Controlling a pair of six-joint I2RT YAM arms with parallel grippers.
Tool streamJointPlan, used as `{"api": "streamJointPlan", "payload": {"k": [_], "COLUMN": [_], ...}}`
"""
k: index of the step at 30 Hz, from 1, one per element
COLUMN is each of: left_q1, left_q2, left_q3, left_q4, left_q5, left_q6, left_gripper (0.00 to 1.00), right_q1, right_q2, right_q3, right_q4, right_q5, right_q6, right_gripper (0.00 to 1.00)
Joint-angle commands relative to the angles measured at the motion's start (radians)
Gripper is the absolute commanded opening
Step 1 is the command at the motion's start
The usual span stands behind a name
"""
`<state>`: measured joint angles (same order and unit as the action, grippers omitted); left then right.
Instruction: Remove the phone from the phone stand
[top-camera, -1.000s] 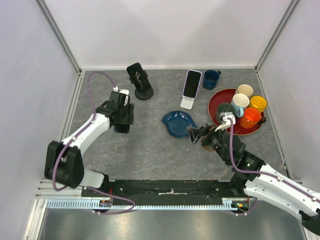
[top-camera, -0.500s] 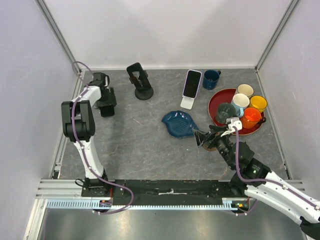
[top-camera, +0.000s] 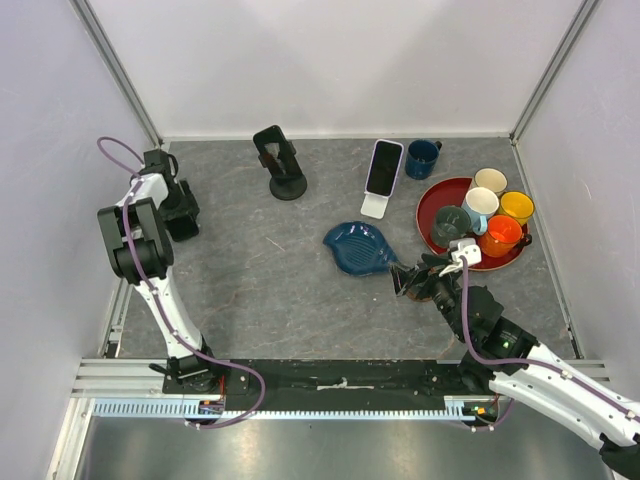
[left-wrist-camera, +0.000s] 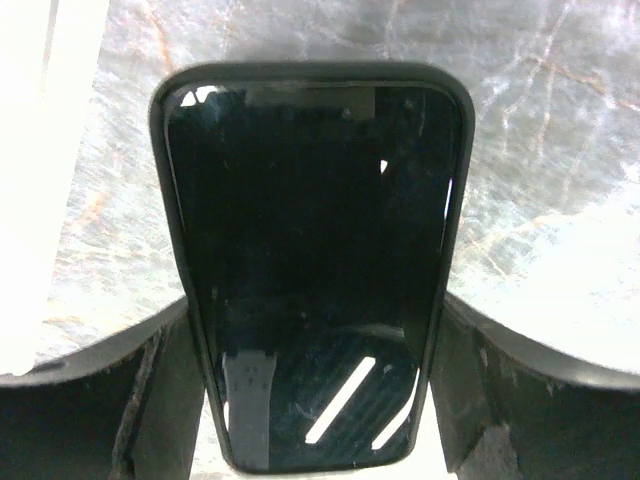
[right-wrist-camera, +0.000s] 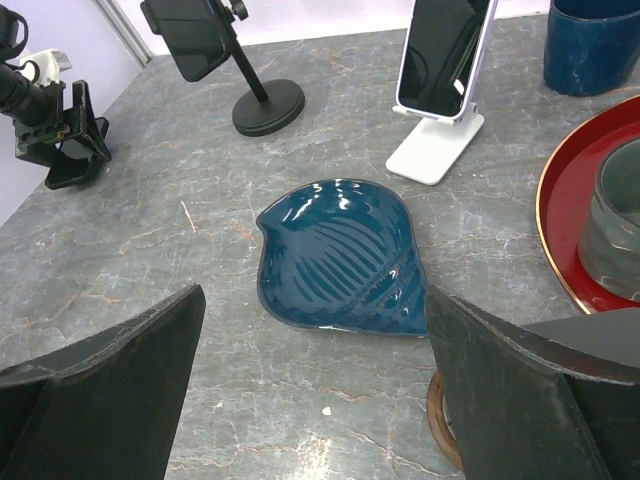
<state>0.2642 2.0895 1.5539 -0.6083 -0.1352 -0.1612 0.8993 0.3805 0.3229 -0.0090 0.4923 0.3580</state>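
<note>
Grey stone-patterned desk (top-camera: 290, 290), white walls around. At far left of the top view my left end effector (top-camera: 180, 210) grips the slim black phone in a dark case (left-wrist-camera: 315, 250) by both long edges, well apart from the black round-based phone stand (top-camera: 282, 165) at upper centre. I judge the phone stiff, fairly light and fragile, with a slick glass front, so the case edges are the safest hold. My right end effector (top-camera: 403, 281), lower right, hangs open and empty.

Count:
- two phones, the other a white-cased phone (top-camera: 383, 165) on a white stand (top-camera: 372, 208)
- two stands
- one navy mug (top-camera: 422, 158)
- five mixed-colour mugs (top-camera: 481, 208) on one round red tray (top-camera: 436, 197)
- one blue leaf-shaped dish (top-camera: 358, 248)
</note>
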Motion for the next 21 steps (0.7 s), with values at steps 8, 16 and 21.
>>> {"api": "streamJointPlan", "payload": {"k": [8, 16, 21], "left_q1": [0.015, 0.017, 0.017], "left_q2": [0.057, 0.055, 0.055], "left_q3": [0.025, 0.015, 0.012], "left_q4": [-0.027, -0.027, -0.031], "left_q5": [0.046, 0.039, 0.031], "left_q6": [-0.031, -0.031, -0.035], "left_gripper": [0.38, 0.66, 0.82], "right_q1": [0.001, 0.0, 0.001], "right_q2": [0.001, 0.008, 0.005], "right_q3": [-0.012, -0.013, -0.019], "right_q4": [0.018, 0.021, 0.02], "right_q5": [0.04, 0.043, 0.048], "right_q6": [-0.011, -0.011, -0.007], "right_gripper": [0.98, 0.98, 0.98]}}
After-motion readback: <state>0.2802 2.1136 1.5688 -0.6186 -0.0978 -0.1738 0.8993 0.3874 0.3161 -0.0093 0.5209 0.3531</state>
